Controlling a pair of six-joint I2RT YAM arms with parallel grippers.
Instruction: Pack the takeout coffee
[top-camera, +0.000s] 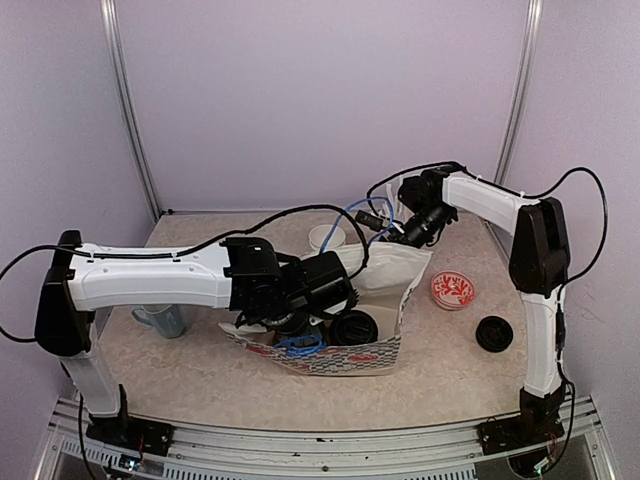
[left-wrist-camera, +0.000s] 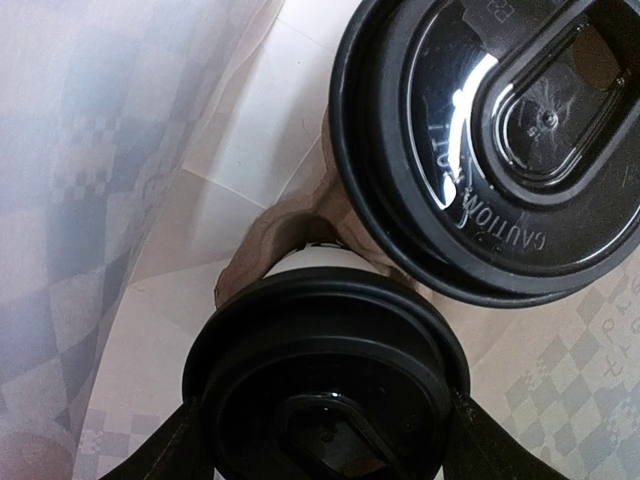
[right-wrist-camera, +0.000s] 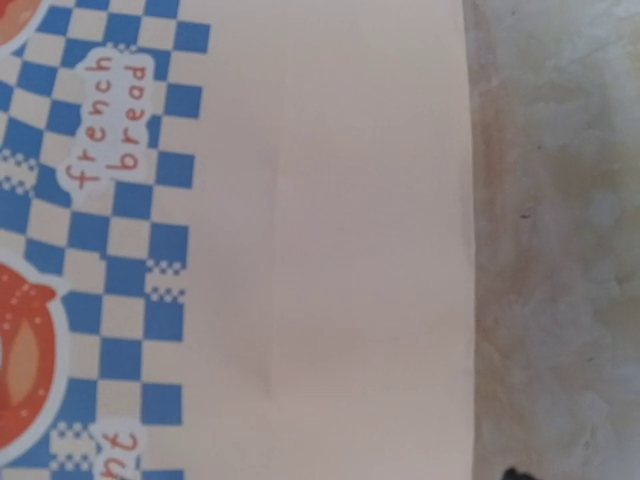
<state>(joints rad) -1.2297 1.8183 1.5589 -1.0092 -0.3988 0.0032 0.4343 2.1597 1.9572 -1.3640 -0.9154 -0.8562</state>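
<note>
The paper bag (top-camera: 385, 275) with blue checks stands open at the table's middle. My left gripper (left-wrist-camera: 330, 445) reaches down into it. Its black fingers (left-wrist-camera: 185, 445) press both sides of the black lid of a takeout coffee cup (left-wrist-camera: 325, 350), so it is shut on that cup. A second lidded takeout coffee (left-wrist-camera: 490, 140) stands right beside it in the bag, and its lid (top-camera: 352, 327) also shows from above. My right gripper (top-camera: 393, 232) is at the bag's far top edge. Its wrist view shows only the bag's side (right-wrist-camera: 330, 250) and the table, not its fingers.
An open white paper cup (top-camera: 326, 237) stands behind the bag. A light-blue mug (top-camera: 165, 318) sits at the left under my left arm. To the right lie a red-patterned round dish (top-camera: 453, 290) and a loose black lid (top-camera: 494, 333). A blue cord loop lies low inside the bag's front edge.
</note>
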